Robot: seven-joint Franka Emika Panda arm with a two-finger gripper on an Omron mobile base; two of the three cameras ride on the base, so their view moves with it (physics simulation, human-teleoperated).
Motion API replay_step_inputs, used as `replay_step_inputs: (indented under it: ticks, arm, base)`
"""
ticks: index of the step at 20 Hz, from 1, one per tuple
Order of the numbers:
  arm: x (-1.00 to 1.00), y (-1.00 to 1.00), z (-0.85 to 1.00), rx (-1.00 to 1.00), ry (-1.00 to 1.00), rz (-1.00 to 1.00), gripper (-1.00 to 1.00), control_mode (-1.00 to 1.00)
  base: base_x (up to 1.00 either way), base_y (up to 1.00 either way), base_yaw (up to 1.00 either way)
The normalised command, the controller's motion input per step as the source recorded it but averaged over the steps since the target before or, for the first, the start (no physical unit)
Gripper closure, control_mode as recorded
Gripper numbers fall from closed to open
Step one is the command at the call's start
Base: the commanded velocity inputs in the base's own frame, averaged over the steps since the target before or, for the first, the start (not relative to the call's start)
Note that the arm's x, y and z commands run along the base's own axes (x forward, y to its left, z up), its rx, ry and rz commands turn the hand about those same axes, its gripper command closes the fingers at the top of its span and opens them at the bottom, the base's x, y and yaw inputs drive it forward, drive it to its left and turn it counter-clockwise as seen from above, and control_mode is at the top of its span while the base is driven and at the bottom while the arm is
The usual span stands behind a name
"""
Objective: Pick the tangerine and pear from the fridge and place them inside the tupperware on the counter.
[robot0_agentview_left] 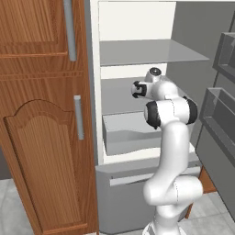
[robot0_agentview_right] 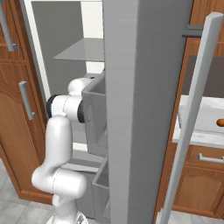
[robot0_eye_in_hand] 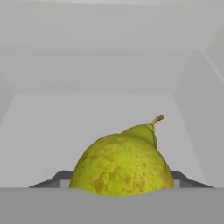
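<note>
- The pear (robot0_eye_in_hand: 122,162), yellow-green with brown speckles and a short stem, sits right at the pincer (robot0_eye_in_hand: 120,187) in the hand view, between the two dark finger tips (robot0_eye_in_hand: 52,180) showing at either side of its base.
- The pincer is drawn in narrow against the pear's sides and appears to hold it.
- Pear and pincer are inside the fridge (robot0_agentview_left: 137,55), over a pale grey shelf (robot0_eye_in_hand: 65,122) with walls behind and beside.
- In the left base view the white arm (robot0_agentview_left: 172,137) reaches into the open fridge at middle-shelf height.
- In the right base view, the tangerine (robot0_agentview_right: 220,122) lies in the tupperware (robot0_agentview_right: 197,116) on the bench (robot0_agentview_right: 192,139), well apart from the arm.
</note>
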Motion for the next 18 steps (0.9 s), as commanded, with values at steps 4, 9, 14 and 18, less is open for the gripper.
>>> replay_step_inputs:
  ticks: [4,9,14,18]
  arm:
    - [-0.99,0.00,-0.58,0.00,-0.01,0.00,1.00,-1.00]
    - [-1.00,0.00,-0.05,0.00,-0.06,0.00,1.00,-1.00]
    - [-1.00,0.06,0.00,0.00,-0.07,0.00,1.00,-1.00]
    - [-1.00,0.12,0.26,-0.03,-0.14,0.00,1.00,-1.00]
  base:
    - [0.00,0.00,0.00]
    - [0.00,0.00,0.00]
    - [0.00,0.00,0.00]
    - [0.00,0.00,0.00]
